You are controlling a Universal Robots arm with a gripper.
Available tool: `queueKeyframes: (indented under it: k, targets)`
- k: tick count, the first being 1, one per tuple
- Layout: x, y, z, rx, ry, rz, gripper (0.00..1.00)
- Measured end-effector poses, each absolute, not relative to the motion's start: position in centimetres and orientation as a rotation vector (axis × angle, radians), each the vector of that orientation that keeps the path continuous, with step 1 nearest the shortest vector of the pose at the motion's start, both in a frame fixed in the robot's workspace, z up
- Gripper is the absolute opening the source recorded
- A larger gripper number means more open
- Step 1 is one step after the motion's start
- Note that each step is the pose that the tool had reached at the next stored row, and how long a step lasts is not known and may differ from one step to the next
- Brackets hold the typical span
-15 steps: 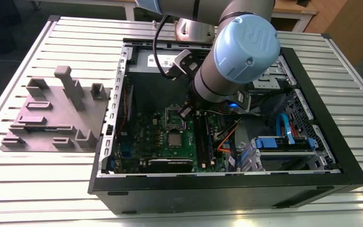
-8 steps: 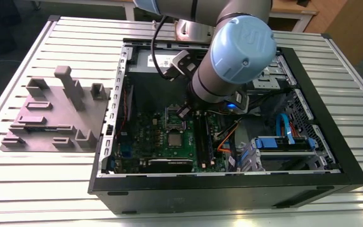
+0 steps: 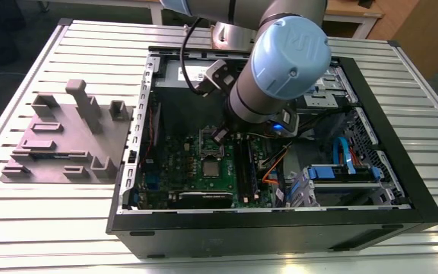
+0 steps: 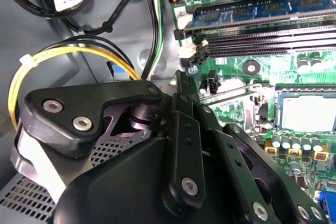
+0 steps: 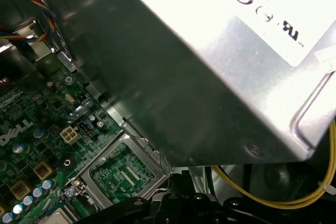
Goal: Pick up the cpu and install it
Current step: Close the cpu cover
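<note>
1. The cpu (image 3: 207, 169) lies flat in the metal-framed socket (image 4: 306, 113) near the middle of the green motherboard (image 3: 175, 165), not in the gripper (image 4: 181, 83). The hinged socket frame (image 5: 124, 170) beside it is open.
2. The gripper hangs inside the computer case (image 3: 280, 225), over the motherboard's edge nearest the silver power supply (image 5: 220, 61) and a little apart from the cpu. Its jaws are shut on nothing.
3. To my eye, doing this well means the chip lying level and square inside the frame. Any approach should be straight from above, clear of the yellow cable (image 4: 63, 56) and the memory slots (image 4: 262, 40).
4. The chip's top is smooth bright metal, so probably slippery. The board is crowded with small, fragile-looking parts, and the power supply's sheet-metal corner sits close.
5. A matte grey block tray (image 3: 59, 142) stands on the ribbed table (image 3: 52, 228), beside the case's side wall.
</note>
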State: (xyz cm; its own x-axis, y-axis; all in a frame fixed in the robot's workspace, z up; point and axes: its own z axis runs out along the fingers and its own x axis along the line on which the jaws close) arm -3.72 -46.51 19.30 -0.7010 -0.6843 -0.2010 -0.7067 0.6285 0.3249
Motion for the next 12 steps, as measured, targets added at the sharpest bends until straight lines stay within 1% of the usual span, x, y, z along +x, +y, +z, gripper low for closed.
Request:
queueKeyframes:
  k: [12]
  targets:
    - [-3.8, -46.5, 19.73, -1.193, 2.796, 0.569, 0.11]
